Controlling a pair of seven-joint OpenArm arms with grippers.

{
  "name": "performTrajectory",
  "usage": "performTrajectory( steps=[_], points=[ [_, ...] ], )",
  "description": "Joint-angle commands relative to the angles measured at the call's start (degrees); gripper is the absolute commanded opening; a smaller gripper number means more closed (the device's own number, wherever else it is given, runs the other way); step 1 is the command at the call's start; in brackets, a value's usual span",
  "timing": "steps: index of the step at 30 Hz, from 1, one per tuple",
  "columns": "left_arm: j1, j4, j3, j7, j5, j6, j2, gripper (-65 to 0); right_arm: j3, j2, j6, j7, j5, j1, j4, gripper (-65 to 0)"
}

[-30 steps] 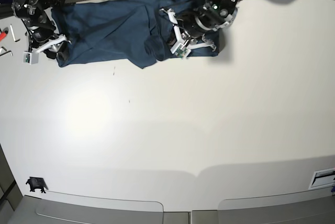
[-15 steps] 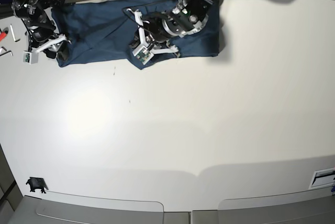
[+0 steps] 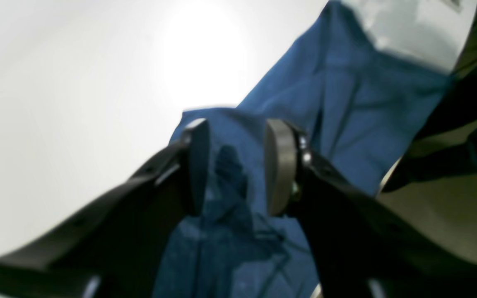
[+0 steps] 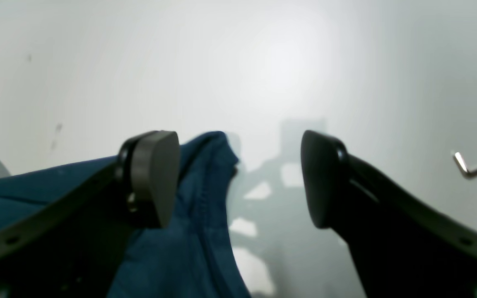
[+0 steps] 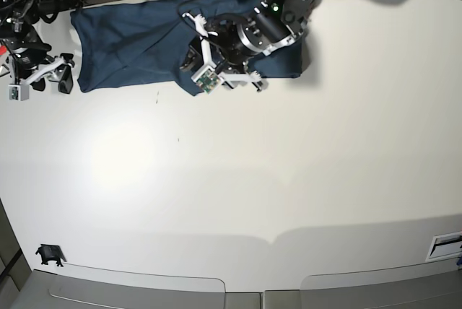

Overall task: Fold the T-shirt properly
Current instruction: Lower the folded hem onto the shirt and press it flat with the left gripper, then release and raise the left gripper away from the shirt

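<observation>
Lying along far table edge, shirt (image 5: 137, 38) runs crosswise. Left gripper (image 5: 193, 48) jaws parted, over its folded middle. Right gripper (image 4: 238, 182) spread wide, just off shirt's end; left nearer.

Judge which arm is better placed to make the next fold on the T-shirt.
Left, probably. The left gripper hovers open over the T-shirt, cloth showing between its fingers. The right gripper is open beside the shirt's edge, over bare table.

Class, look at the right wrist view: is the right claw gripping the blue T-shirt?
No. The right claw stands wide open, the dark teal-blue cotton T-shirt lying loose beside one finger.
</observation>
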Motion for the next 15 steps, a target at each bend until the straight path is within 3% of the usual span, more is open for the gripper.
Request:
performTrajectory(
  steps=[1,5,10,12,15],
  points=[
    [-0.48,1.18,0.15,-1.70,-0.22,-0.17,0.48,-43.0,0.48,2.03,0.11,0.61,1.64,0.33,-1.01,-21.8],
    [-0.48,1.18,0.15,-2.10,1.27,-0.17,-0.17,-43.0,0.48,5.31,0.59,-2.21,10.45,0.63,-10.23,-21.8],
    [-0.50,1.18,0.15,-2.75,1.22,-0.13,-0.11,-43.0,0.48,6.54,7.58,-14.47,22.32,4.96,-22.56,-21.8],
    [-0.50,1.18,0.15,-2.73,1.22,-0.13,-0.13,-43.0,0.42,6.54,8.54,-17.27,25.11,6.71,-27.02,-21.8],
    [-0.50,1.18,0.15,-2.69,1.22,-0.13,-0.13,-43.0,0.42,6.51,8.54,-17.14,25.44,8.33,-32.20,-21.8]
  ],
)
